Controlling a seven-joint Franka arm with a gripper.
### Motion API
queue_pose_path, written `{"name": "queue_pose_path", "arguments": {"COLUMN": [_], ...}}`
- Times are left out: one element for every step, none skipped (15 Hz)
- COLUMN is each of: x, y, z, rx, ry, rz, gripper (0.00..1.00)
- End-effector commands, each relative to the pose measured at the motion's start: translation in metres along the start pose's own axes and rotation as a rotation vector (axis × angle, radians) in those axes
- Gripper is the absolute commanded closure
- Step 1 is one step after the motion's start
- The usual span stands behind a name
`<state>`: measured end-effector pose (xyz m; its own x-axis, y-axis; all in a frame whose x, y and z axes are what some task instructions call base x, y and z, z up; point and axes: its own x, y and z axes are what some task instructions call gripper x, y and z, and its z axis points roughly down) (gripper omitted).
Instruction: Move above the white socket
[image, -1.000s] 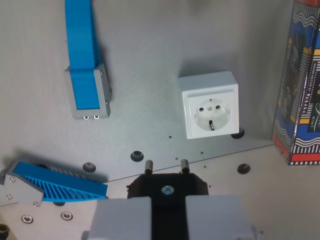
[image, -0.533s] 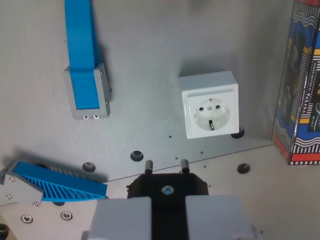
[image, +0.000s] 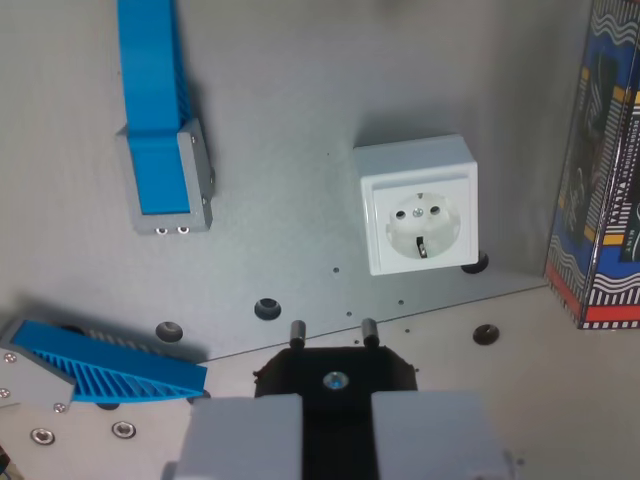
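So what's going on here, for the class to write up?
This is a robot arm's wrist camera looking down at a grey plate. The tool holds a black plug with two pins pointing forward. The white socket sits ahead and toward the wrist view's right, so the plug is not yet above it. Two blue ribbed parts, one upright and one lying at the lower left, and a patterned box stand untouched.

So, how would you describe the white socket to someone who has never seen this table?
Start at the patterned box on the wrist view's right. Directly to its left on the grey plate sits the white socket, a square block with a round face. Its left neighbour is blue.
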<state>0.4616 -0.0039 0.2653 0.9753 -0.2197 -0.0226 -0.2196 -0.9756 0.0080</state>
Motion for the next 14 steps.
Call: {"name": "queue_pose_path", "arguments": {"x": [-0.005, -0.006, -0.007, -0.007, -0.008, -0.009, -0.010, -0.011, -0.011, -0.012, -0.013, -0.014, -0.015, -0.016], "y": [0.008, 0.009, 0.010, 0.011, 0.012, 0.014, 0.015, 0.016, 0.017, 0.018, 0.019, 0.021, 0.022, 0.023], "z": [0.012, 0.015, 0.018, 0.021, 0.024, 0.028, 0.031, 0.035, 0.039, 0.043, 0.047, 0.051, 0.055, 0.059], "rx": [0.023, 0.024, 0.024, 0.023, 0.023, 0.022, 0.022, 0.021, 0.021, 0.021, 0.020, 0.020, 0.020, 0.021], "ry": [0.087, 0.089, 0.091, 0.092, 0.091, 0.091, 0.090, 0.088, 0.086, 0.084, 0.083, 0.081, 0.081, 0.084], "rz": [-0.033, -0.037, -0.039, -0.041, -0.044, -0.049, -0.052, -0.053, -0.054, -0.057, -0.061, -0.065, -0.065, -0.067], "gripper": [1.00, 1.00, 1.00, 1.00, 1.00, 1.00, 1.00, 1.00, 1.00, 1.00, 1.00, 1.00, 1.00, 1.00]}}
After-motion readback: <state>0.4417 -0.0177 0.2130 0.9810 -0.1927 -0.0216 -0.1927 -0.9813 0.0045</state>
